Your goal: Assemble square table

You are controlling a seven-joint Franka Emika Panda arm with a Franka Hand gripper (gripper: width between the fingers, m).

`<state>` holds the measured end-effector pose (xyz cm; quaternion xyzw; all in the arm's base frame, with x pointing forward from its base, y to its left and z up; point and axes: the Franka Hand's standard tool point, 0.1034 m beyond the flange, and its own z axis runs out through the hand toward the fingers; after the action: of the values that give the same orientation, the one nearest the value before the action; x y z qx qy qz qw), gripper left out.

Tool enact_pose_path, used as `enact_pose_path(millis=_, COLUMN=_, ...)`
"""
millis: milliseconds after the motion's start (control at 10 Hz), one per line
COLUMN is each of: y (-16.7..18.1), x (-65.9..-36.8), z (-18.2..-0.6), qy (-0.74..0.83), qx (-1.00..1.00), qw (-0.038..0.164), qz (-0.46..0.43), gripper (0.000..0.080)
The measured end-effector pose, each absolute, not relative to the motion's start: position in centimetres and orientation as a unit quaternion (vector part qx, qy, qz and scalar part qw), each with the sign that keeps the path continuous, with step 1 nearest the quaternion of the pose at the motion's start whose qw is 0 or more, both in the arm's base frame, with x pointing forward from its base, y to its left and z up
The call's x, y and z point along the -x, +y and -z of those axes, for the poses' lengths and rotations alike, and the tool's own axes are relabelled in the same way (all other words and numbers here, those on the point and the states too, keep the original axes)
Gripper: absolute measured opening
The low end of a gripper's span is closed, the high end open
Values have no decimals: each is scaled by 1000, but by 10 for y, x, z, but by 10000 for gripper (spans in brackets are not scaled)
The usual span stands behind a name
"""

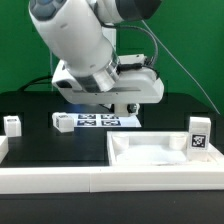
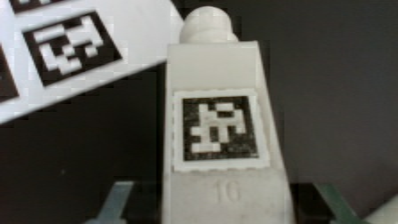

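In the wrist view a white table leg [image 2: 217, 125] with a black-and-white tag fills the middle. Its rounded screw tip points toward the marker board [image 2: 71, 50]. My gripper [image 2: 226, 200] is shut on the leg's lower end, with one finger [image 2: 125, 200] on each side. In the exterior view the arm's white hand [image 1: 130, 85] hangs low over the marker board [image 1: 97, 121] and hides most of the held leg. The square tabletop [image 1: 150, 158], a white tray with raised rims, lies at the exterior view's front right.
Loose white legs stand at the exterior view's far left [image 1: 12, 124], beside the marker board [image 1: 62, 121] and upright at the right [image 1: 199, 135]. A long white border bar [image 1: 50, 178] runs along the front. A green wall closes the back.
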<state>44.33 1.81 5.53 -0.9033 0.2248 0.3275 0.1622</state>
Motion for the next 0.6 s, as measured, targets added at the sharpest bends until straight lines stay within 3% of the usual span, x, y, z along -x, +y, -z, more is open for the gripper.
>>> enact_pose_path(millis=200, y=14, x=-450, z=-63, qy=226, qx=921, qw=156, qz=-278, gripper=293)
enact_pose_path(millis=400, y=6, x=-475, z=-89, qy=224, qx=934, qw=157, qz=-228, gripper=293)
enact_pose_path(millis=600, y=2, x=-489, z=-89, qy=229, qx=950, qw=140, qz=-160, gripper=293)
